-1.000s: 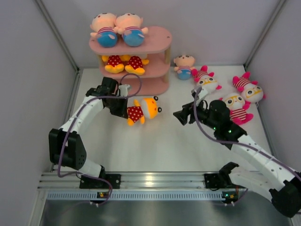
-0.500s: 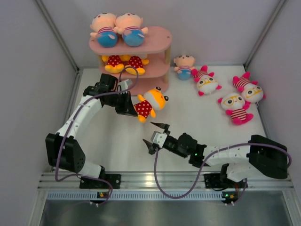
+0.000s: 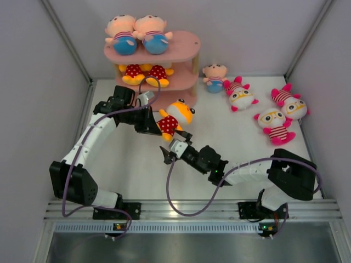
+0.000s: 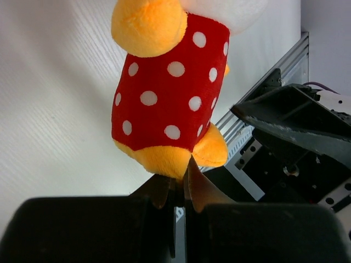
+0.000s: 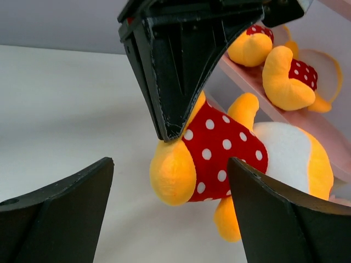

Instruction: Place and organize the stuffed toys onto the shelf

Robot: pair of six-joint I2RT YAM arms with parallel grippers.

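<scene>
Two black fingers of the left gripper (image 4: 178, 183) are pinching together on one orange foot of a yellow-orange toy (image 3: 174, 118), whose red, white-dotted body appears to be hanging clear of the table (image 3: 230, 142). At the toy's six o'clock in the top view, the right gripper (image 3: 175, 147) is moving in with its jaws wide apart and nothing between them, facing the dangling plush.

At the toy's eleven o'clock, the pink shelf (image 3: 189, 46) is carrying two peach-headed dolls (image 3: 137, 34) on its top board and two red-dotted toys (image 3: 145, 73) on the middle one. Another peach-headed doll (image 3: 214, 75) and three white-faced toys (image 3: 276, 126) are lying on the table at the shelf's three to four o'clock.

The left arm is probably handing this toy over to the right gripper. The next move is calling for the right gripper to close on the toy, with the left gripper then letting go.
</scene>
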